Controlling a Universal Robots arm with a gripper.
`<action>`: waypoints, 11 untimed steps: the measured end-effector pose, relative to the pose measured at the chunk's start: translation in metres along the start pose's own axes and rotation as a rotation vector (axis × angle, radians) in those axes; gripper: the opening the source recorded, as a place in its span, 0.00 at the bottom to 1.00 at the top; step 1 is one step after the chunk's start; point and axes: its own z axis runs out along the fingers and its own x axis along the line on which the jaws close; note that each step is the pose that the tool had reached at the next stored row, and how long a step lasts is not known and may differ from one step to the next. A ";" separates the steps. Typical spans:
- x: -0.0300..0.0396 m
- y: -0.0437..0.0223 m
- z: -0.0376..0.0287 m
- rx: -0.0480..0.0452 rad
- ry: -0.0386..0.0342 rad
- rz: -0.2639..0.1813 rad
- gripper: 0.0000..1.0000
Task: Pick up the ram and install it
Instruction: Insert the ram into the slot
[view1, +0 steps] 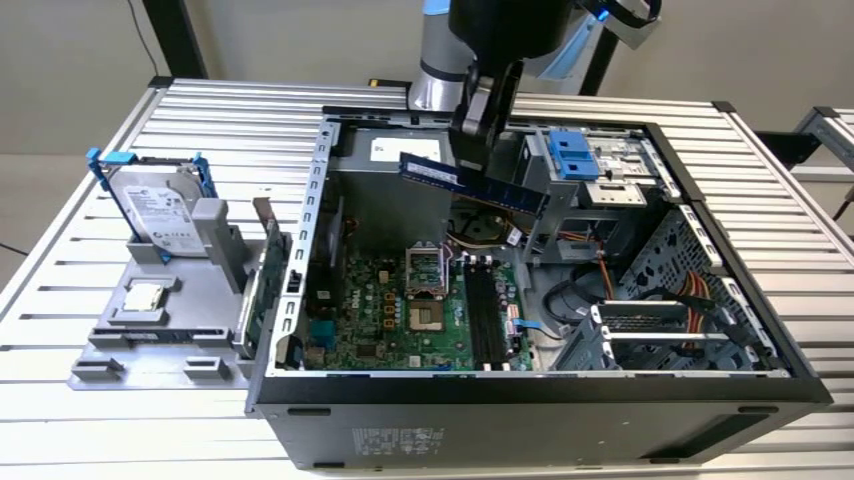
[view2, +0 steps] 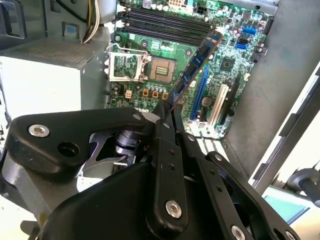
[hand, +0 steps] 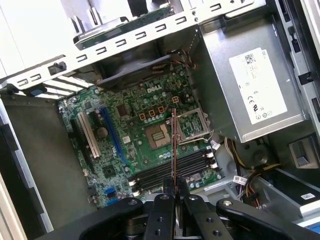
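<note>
I have the ram (view1: 470, 182) clamped between the fingers of the gripper (view1: 470, 160), jaws closed near the middle of the stick so that the blue board juts out on both sides. It hangs in the air over the open computer case (view1: 534, 420), well above the memory slots (view1: 483, 320) and touching nothing but the gripper.

What matters here is how the stick lies against those slots. In the exterior view its long axis is tilted and runs across the case, while the slots run toward the camera, so I judge the two to be nearly crosswise, not parallel. Both wrist views agree. In the second wrist view the ram (view2: 197, 62) reaches out from the gripper (view2: 168, 107) at an angle to the memory slots (view2: 165, 22). In the first wrist view I see the ram (hand: 173, 145) edge-on as a thin line rising from the gripper (hand: 175, 189) and cutting across the memory slots (hand: 170, 172).

I see no stick seated in the slots. Just beside them on the same board is the processor socket (view1: 423, 290), open and bare. Farther from the slots, against the case wall, sits the grey power supply (hand: 250, 95), with cable bundles next to it.

Outside the case, well apart from the slots, a grey tray (view1: 100, 350) holds a hard drive (view1: 160, 210) standing upright, a processor chip (view1: 144, 297) lying flat, and a green card (view1: 274, 270) on edge.
</note>
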 end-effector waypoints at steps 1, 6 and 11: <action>0.0000 0.0000 0.0000 -0.0001 0.0000 0.004 0.00; 0.0000 0.0000 0.0000 -0.0005 -0.0006 0.031 0.00; 0.0000 0.0000 0.0000 -0.0010 -0.0008 0.057 0.00</action>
